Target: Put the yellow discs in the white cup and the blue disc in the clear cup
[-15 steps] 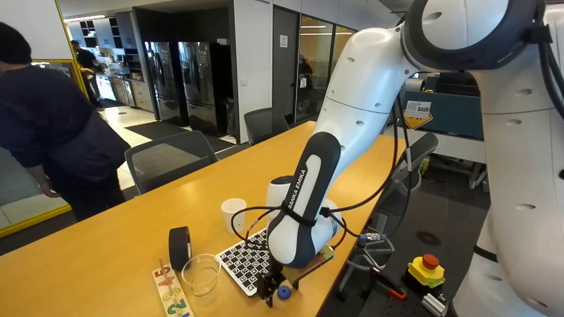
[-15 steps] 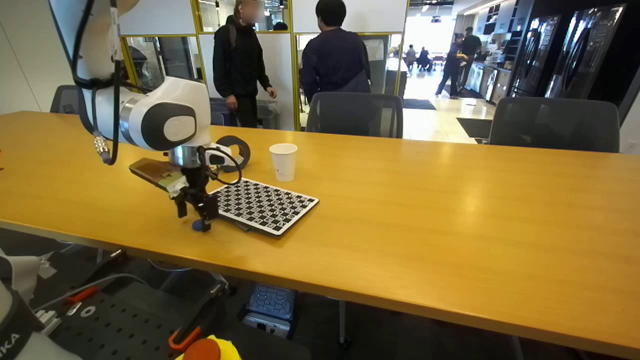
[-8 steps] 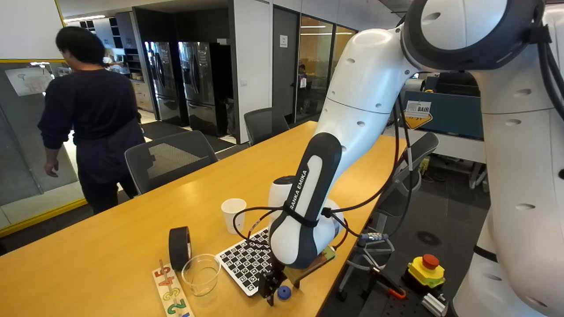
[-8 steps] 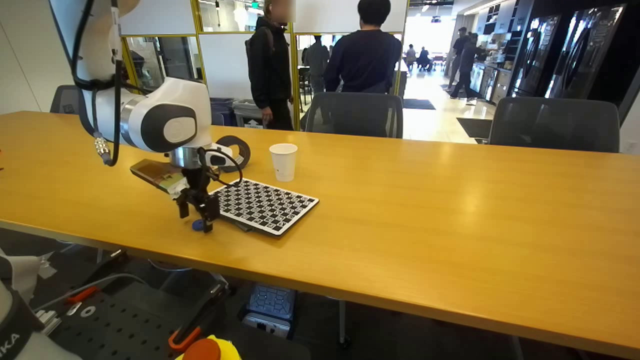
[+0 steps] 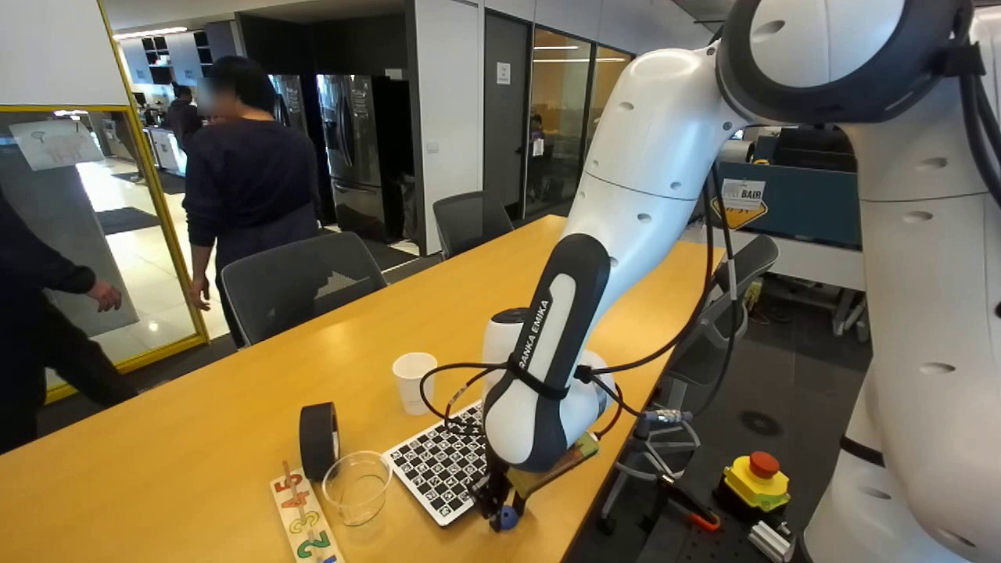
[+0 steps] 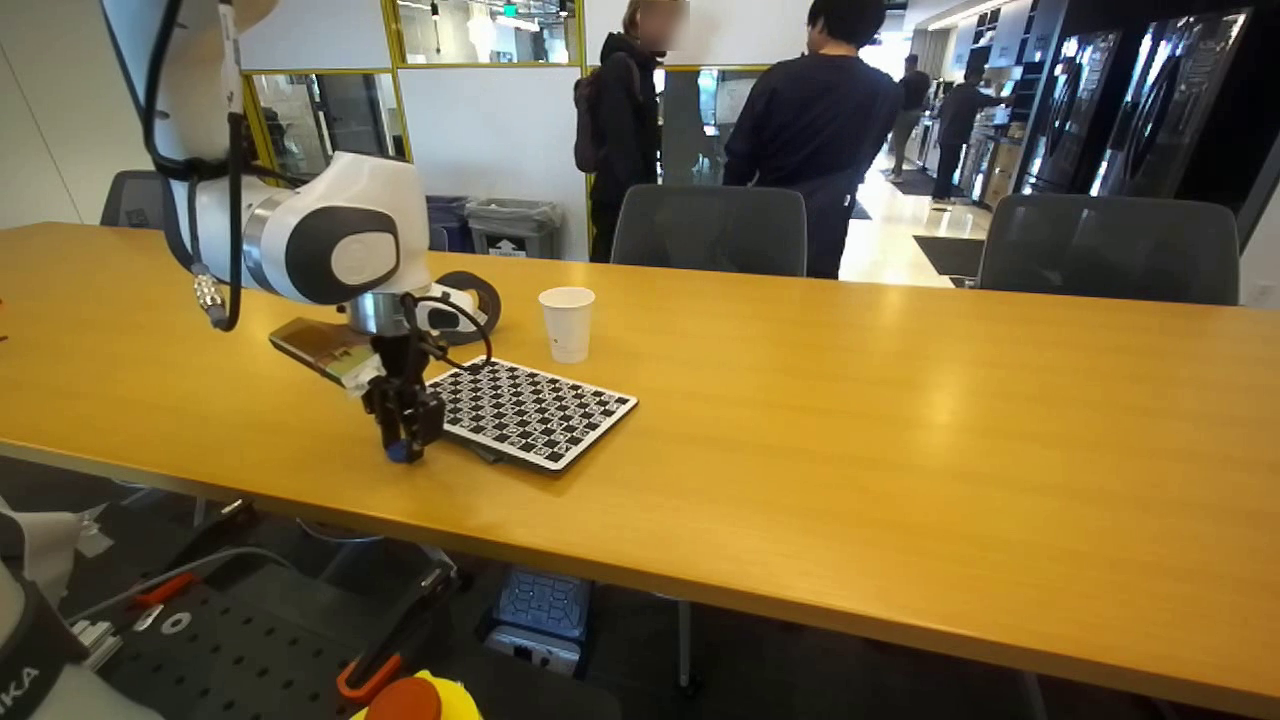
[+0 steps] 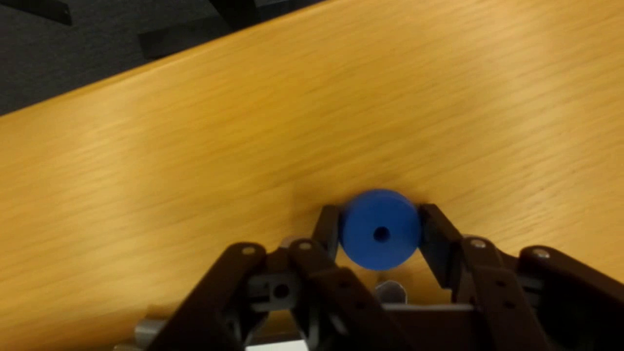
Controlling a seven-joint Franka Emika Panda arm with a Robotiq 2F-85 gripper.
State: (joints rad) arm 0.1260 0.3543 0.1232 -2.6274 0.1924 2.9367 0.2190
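The blue disc (image 7: 373,214), round with a small dark hole in its middle, is between both fingertips of my gripper (image 7: 380,231) in the wrist view. It sits at table level near the table's edge; whether it still touches the wood I cannot tell. In both exterior views the fingers partly cover the blue disc (image 5: 509,517) (image 6: 398,453). The white cup (image 5: 414,381) (image 6: 568,326) stands upright behind the checkerboard. Transparent and upright, the clear cup (image 5: 358,491) is on the near side of the board in an exterior view. The yellow discs are hidden or out of view.
A checkerboard panel (image 5: 440,463) lies flat beside the gripper. Next to the clear cup are a standing black tape roll (image 5: 317,439) and a wooden number board (image 5: 303,516). A yellow-and-red button box (image 5: 757,481) sits off the table. People walk behind the chairs.
My gripper's fingers, apart on either side of the blue disc half a second ago, are now closing on it. The arm has shifted slightly. People in the background have walked on.
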